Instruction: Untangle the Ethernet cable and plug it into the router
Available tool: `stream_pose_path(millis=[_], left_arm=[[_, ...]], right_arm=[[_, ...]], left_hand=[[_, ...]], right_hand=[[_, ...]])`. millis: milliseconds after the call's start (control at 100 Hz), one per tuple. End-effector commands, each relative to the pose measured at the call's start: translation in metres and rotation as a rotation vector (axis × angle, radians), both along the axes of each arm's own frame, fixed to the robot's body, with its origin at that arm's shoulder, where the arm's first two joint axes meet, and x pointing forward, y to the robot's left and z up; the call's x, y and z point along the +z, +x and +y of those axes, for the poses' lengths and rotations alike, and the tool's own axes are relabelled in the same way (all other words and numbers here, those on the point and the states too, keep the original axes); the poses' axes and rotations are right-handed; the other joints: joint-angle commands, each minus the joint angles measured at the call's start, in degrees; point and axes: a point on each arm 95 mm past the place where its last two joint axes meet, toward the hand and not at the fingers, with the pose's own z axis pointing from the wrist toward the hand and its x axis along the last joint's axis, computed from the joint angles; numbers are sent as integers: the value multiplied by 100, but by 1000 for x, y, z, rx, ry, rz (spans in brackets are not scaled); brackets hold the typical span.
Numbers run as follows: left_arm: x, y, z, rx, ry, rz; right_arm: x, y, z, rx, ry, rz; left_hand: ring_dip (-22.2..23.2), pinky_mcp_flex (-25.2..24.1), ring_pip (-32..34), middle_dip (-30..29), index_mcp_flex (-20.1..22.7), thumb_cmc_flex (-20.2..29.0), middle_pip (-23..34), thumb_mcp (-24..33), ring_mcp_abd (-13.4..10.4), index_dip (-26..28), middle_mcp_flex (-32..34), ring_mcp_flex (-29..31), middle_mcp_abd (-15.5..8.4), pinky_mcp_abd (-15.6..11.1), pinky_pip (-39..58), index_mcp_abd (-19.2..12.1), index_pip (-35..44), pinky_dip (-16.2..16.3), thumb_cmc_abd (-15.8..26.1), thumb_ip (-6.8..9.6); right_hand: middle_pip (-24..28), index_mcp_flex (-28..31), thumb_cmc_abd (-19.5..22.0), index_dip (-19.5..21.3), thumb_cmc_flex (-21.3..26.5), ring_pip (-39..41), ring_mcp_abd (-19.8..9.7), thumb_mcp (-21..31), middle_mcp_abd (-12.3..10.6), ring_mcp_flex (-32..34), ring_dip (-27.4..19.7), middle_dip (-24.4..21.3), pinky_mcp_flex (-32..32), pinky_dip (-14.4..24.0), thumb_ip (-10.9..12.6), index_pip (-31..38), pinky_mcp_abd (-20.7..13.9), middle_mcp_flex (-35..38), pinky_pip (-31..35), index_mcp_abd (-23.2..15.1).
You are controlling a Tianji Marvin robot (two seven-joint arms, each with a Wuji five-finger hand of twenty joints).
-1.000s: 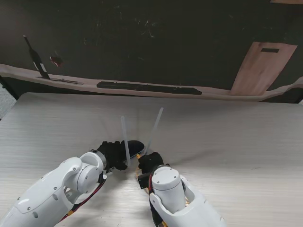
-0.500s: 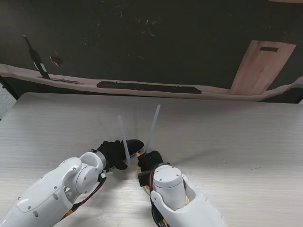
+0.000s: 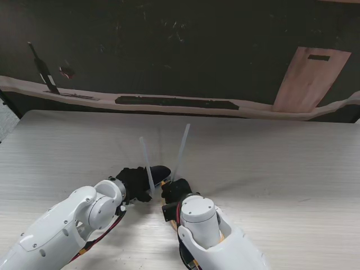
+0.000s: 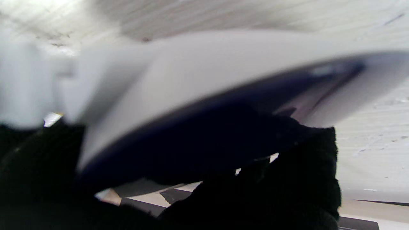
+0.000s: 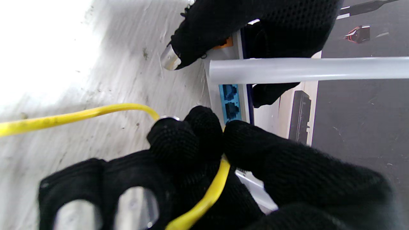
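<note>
Right hand point(image 5: 204, 172), gloved in black, pinches the yellow Ethernet cable point(image 5: 73, 116) between thumb and fingers, the plug end hidden under the fingertips point(image 5: 174, 135) just beside the router's blue ports point(image 5: 230, 102). The cable loops out of the grip and trails away across the pale wood-grain desk point(image 5: 105, 70).

Left hand point(image 3: 135, 181), also in a black glove, grasps the router point(image 3: 159, 170) at its far side, its fingers wrapped over the white casing in the right wrist view; one bare metal fingertip point(image 5: 168, 59) shows through the glove near an orange patch on the router's back. A translucent white antenna point(image 5: 306, 69) crosses that view in front of the ports.

From the stand camera, both hands meet near the middle of the desk, close to the robot, with the router's dark body between them and its two antennas point(image 3: 183, 147) rising and splaying apart. The left wrist view is blurred, filled by the router's white shell point(image 4: 223, 67) with a dark edge held close to the lens.
</note>
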Motion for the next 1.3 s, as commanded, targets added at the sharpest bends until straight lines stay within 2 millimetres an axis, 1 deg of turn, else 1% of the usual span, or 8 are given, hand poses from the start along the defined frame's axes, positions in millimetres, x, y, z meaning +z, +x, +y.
stream_pose_path(millis=[0, 200, 350, 480, 600, 870, 1180, 1290], left_arm=[[-55, -40, -5, -39, 30, 199], [-54, -40, -8, -55, 25, 206], [-53, -40, -9, -63, 27, 219], [-54, -38, -8, -49, 21, 224], [-53, -37, -7, -38, 15, 225], [-52, -37, -4, -10, 5, 236], [-49, -33, 1, 40, 12, 272], [-50, -32, 3, 70, -1, 283]], right_arm=[[8, 5, 3, 10, 27, -24], [5, 6, 6, 5, 27, -17], [2, 7, 6, 14, 16, -29], [2, 7, 2, 20, 0, -50], [3, 6, -2, 30, -10, -57], [4, 6, -4, 53, -28, -62], [6, 5, -12, 71, -83, -100], [6, 5, -17, 95, -128, -120]], left_hand=[[953, 607, 3807, 952, 1354, 3625, 3066, 969, -1530, 757, 2053, 1275, -2309, -1086, 2436, -2372, 4371, 267, 430, -118], [996, 655, 3868, 939, 1390, 3637, 3150, 1017, -1554, 786, 2095, 1337, -2331, -1054, 2505, -2400, 4422, 182, 419, -135], [1025, 691, 3906, 919, 1416, 3640, 3200, 1038, -1550, 798, 2129, 1374, -2341, -1052, 2570, -2407, 4439, 134, 406, -153], [1028, 702, 3917, 911, 1425, 3639, 3219, 1054, -1550, 798, 2138, 1396, -2333, -1036, 2590, -2409, 4436, 108, 391, -151], [1033, 704, 3918, 901, 1426, 3632, 3231, 1067, -1555, 800, 2138, 1396, -2330, -1027, 2605, -2409, 4434, 86, 388, -152], [1041, 694, 3925, 892, 1424, 3630, 3234, 1031, -1554, 798, 2144, 1391, -2325, -1050, 2634, -2394, 4422, 72, 388, -155], [1035, 631, 3908, 901, 1383, 3576, 3113, 920, -1503, 743, 2128, 1318, -2261, -1127, 2672, -2323, 4298, 176, 355, -162], [1033, 613, 3928, 1028, 1369, 3553, 2946, 909, -1457, 684, 2175, 1306, -2209, -1133, 2612, -2233, 4184, 483, 335, -152]], right_hand=[[1058, 559, 367, 151, 78, 90, -352, -143, 578, -100, -21, -4, -88, -227, 63, 344, -321, 909, 821, 683], [992, 492, 373, 118, 105, 9, -298, -194, 618, -106, -73, -47, -103, -258, 46, 307, -270, 857, 755, 683], [740, 354, 167, -249, 112, -418, 26, -394, 810, -122, -378, -124, -182, -442, -72, 162, 299, 536, 245, 491], [333, -64, 7, -510, -255, -1221, 469, -622, 1023, -163, -940, -245, -381, -925, -158, -14, 1047, -33, -628, 187], [-32, -477, -125, -471, -688, -2105, 837, -765, 1180, -216, -1483, -400, -576, -1320, 74, -421, 1061, -588, -1507, 181], [-869, -1375, -500, -1070, -1622, -3728, 1290, -1233, 1376, -763, -1999, -636, -1682, -1430, -73, -1366, 1061, -1583, -2717, 265], [-1610, -2429, -469, -1655, -1862, -4901, 1300, -1900, 1332, -2027, -1977, -750, -3106, -1222, -136, -1914, 1061, -2692, -3784, 228], [-1748, -2561, -400, -1684, -1898, -5145, 1264, -2104, 1284, -2289, -1972, -779, -3503, -1236, -118, -1919, 1061, -2875, -4109, 204]])
